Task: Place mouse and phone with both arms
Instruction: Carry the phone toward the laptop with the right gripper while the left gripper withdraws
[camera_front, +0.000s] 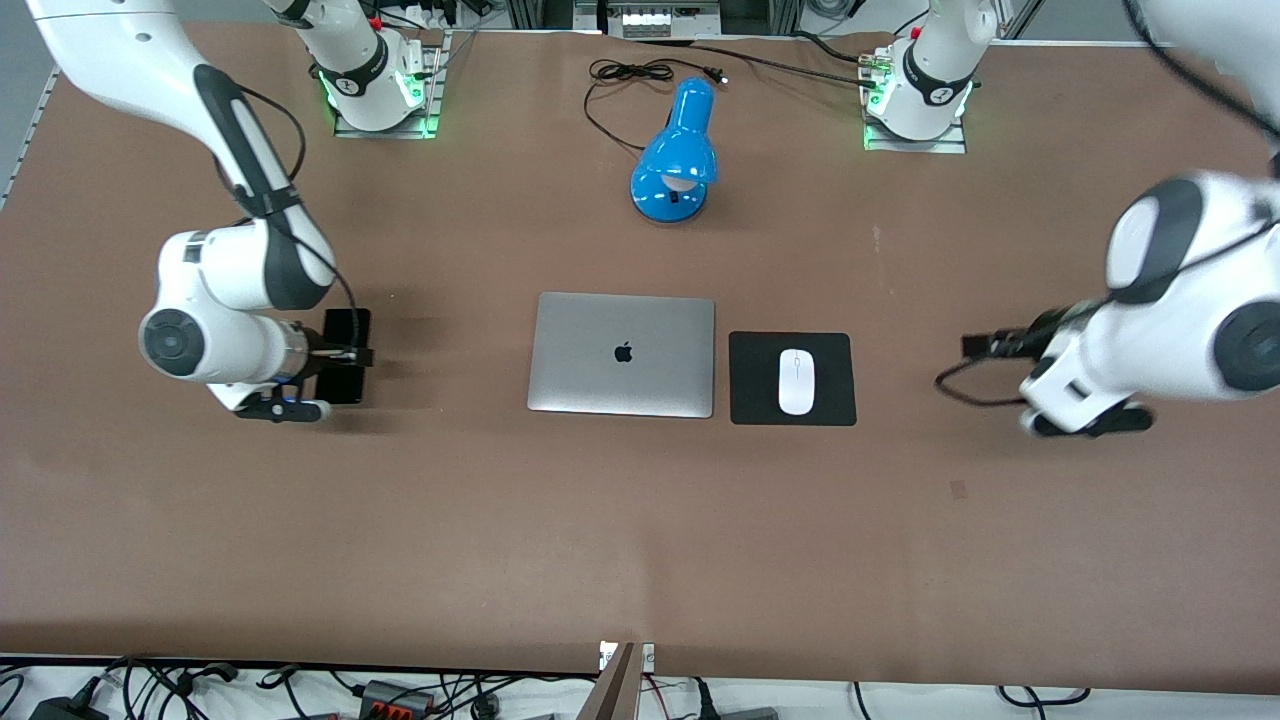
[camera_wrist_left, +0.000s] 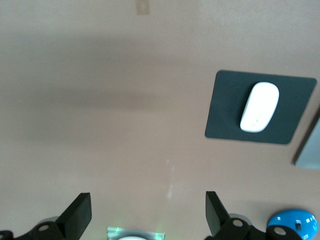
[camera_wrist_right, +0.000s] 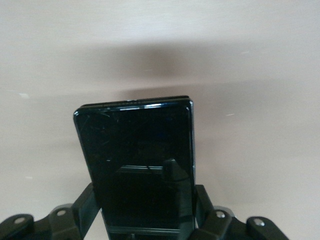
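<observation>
White mouse (camera_front: 796, 381) sits on the black mouse pad (camera_front: 750, 400), roughly centred, long axis running toward the front camera. Nothing touches it. Pad lies just beside the closed silver laptop (camera_front: 621, 354), on the side toward the left arm's end of the table.

Left gripper (camera_wrist_left: 148, 215) hangs over bare brown table (camera_front: 640, 530) toward the left arm's end, well apart from the pad. Fingers (camera_wrist_left: 79, 214) spread wide, nothing between them. Left wrist view shows the mouse and pad off to one side, clear of the fingers.

Right gripper (camera_wrist_right: 145, 212) is clamped on the black phone (camera_wrist_right: 136, 165). Right wrist view: fingers (camera_wrist_right: 87, 205) press both long edges at the phone's lower end, glossy face toward the camera, the rest sticking out past the fingertips. In the front view the phone (camera_front: 345, 352) shows only as a dark block at the right gripper (camera_front: 338, 352), over the table toward the right arm's end, well apart from the laptop. Looks lifted off the surface, given the shadow under it, but the arm hides most of it, so can't be sure of the gap.

Blue desk lamp (camera_front: 678, 155) stands farther from the front camera than the laptop, between the two arm bases, its black cord (camera_front: 625, 75) looped on the table by it.
</observation>
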